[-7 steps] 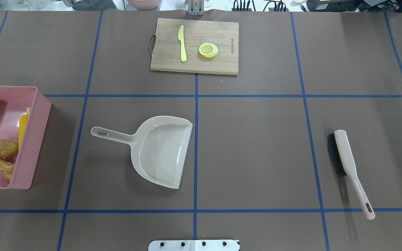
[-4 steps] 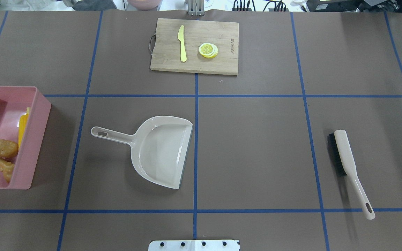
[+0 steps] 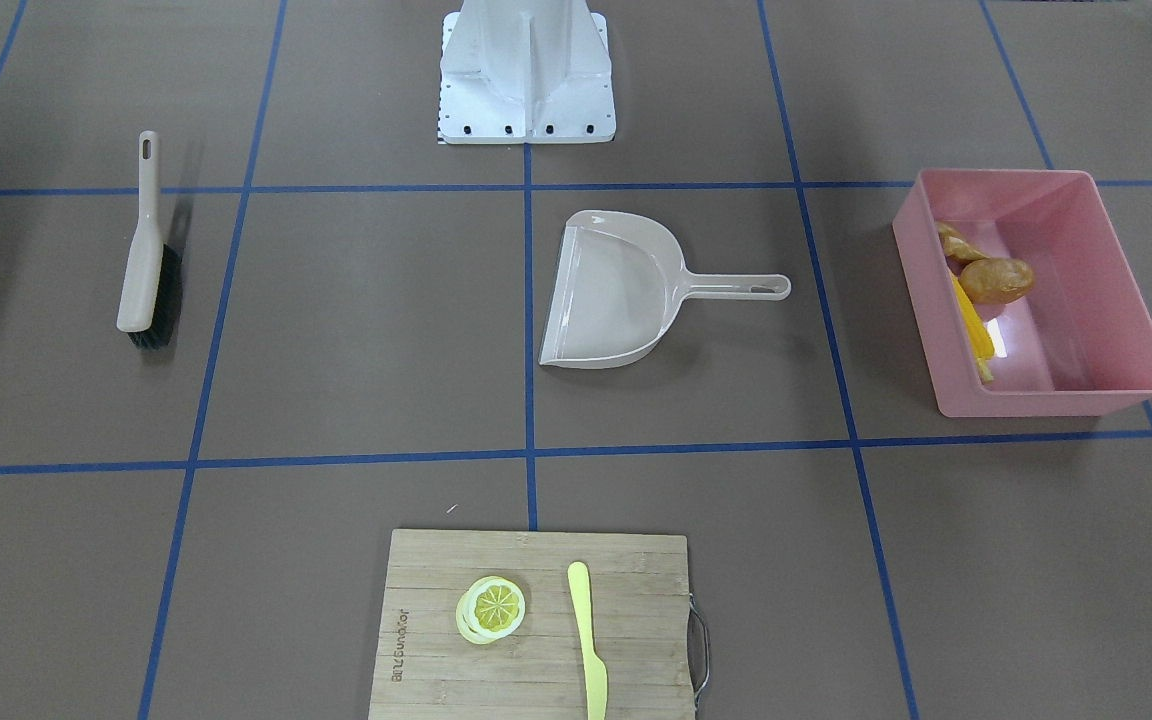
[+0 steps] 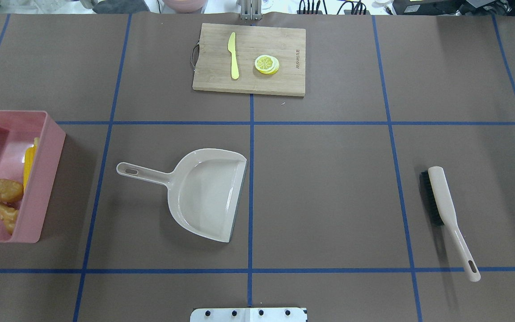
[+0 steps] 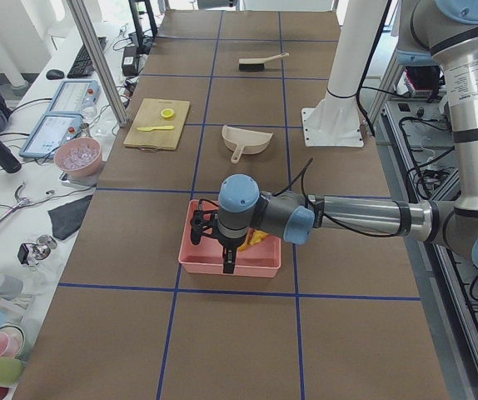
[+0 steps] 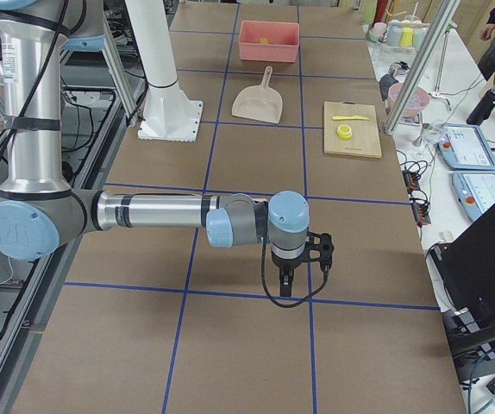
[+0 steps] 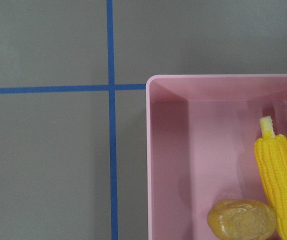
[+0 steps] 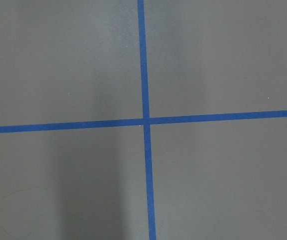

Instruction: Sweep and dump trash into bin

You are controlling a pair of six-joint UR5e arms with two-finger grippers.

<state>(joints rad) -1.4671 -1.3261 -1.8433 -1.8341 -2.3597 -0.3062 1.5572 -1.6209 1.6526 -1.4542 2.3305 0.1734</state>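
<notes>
The trash lies inside the pink bin [image 4: 45,179] at the table's left end: a yellow corn cob [image 4: 28,166] against the wall, a brown potato [image 4: 1,189] and a tan ginger root [image 4: 8,216]. The left wrist view looks down on the bin's corner [image 7: 151,150], the corn [image 7: 278,180] and the potato [image 7: 241,220]. My left gripper [image 5: 225,258] hangs over the bin's outer side; I cannot tell if it is open or shut. My right gripper [image 6: 286,285] hovers over bare table, far from the bin; its state cannot be told either.
An empty beige dustpan [image 4: 204,197] lies mid-table, its handle toward the bin. A beige brush [image 4: 445,210] with black bristles lies at the right. A wooden cutting board [image 4: 284,44] at the far edge carries a pale yellow knife [image 4: 233,56] and a lemon slice [image 4: 266,64].
A black part of my left gripper at the overhead view's left edge, over the bin, has slid out of that view. Dustpan, brush and trash have not moved.
</notes>
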